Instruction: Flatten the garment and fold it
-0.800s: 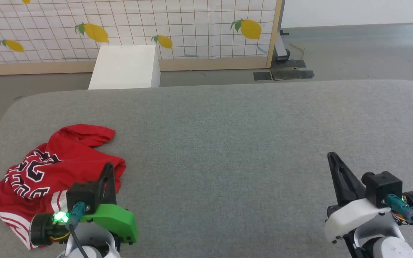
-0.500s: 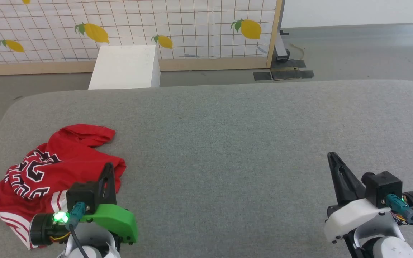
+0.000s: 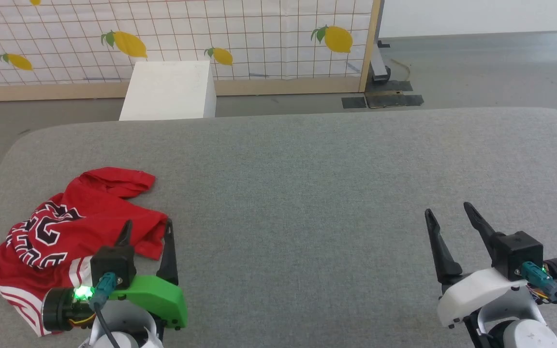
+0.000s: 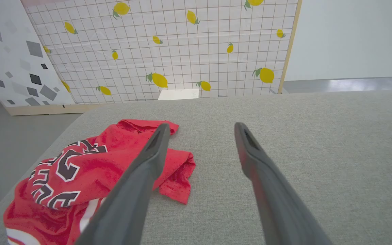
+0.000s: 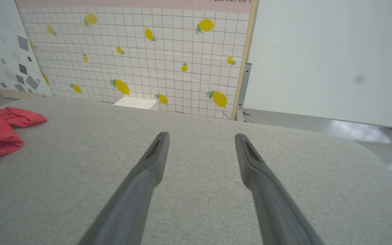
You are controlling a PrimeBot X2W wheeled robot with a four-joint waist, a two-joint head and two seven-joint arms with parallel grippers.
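ITEM garment (image 3: 65, 222): crumpled heap, print up, left end of table (image 3: 307, 169) | left gripper (image 3: 148, 223): fingers apart, empty, just beside red hem | right gripper (image 3: 447, 209): apart, empty, well apart frm cloth | STEP: flatten not begun | NEXT: you likely pinch hem w/ left, then spread.

You are looking at the garment (image 3: 85, 212) lying on the table (image 3: 307, 169), ahead and to the left of the left gripper's (image 3: 148, 223) jaws. One corner of it is reaching into the gap between them, and the left jaw is crossing over its edge; whether either jaw is touching it, you cannot tell. The right gripper (image 3: 447, 209) is sitting well apart, the garment lying far to the left of its jaws and the table stretching ahead between them. Past the table's far edge, a box (image 3: 167, 89) is standing on the floor (image 3: 476, 72) ahead of the left jaws, with a panel (image 3: 259, 38) standing behind it.
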